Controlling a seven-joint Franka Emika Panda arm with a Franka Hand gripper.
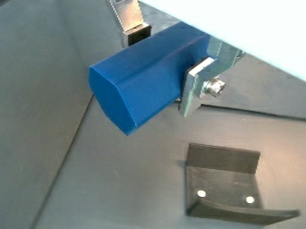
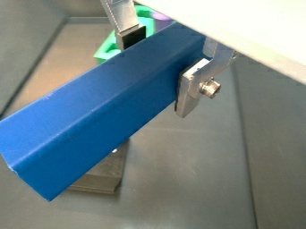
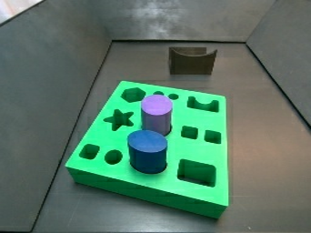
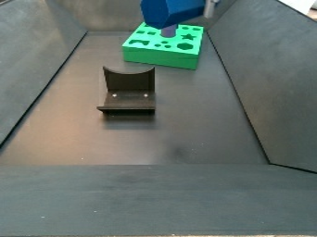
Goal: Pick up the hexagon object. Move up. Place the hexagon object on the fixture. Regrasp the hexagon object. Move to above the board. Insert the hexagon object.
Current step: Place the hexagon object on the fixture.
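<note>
Up close, you see the gripper (image 1: 171,61) clamped on the hexagon object (image 1: 149,76): the jaws are closed against its flat sides, one silver finger (image 1: 198,87) with its bolt pressed to the near face and the other finger (image 1: 131,22) behind it. In a wrist view the blue prism's end face points toward you, and the fixture (image 1: 230,181) sits on the grey counter (image 1: 48,134) below, well apart from the piece. In a wrist view turned the other way, the hexagon object (image 2: 106,107) shows its full length instead, stretching out from the gripper (image 2: 164,55), with a sliver of the green board (image 2: 118,40) visible past the far finger.

From a side view you get only the lower end of the hexagon object (image 4: 170,12) hanging at the top edge, above the board (image 4: 166,46) and off the counter; the fixture (image 4: 126,90) stands nearer the camera. In a side view you see no arm or prism at all, just the board (image 3: 115,164) with a purple cylinder (image 3: 157,116) and a dark-blue cylinder (image 3: 148,151) standing in it, and the fixture (image 3: 192,59) beyond.
</note>
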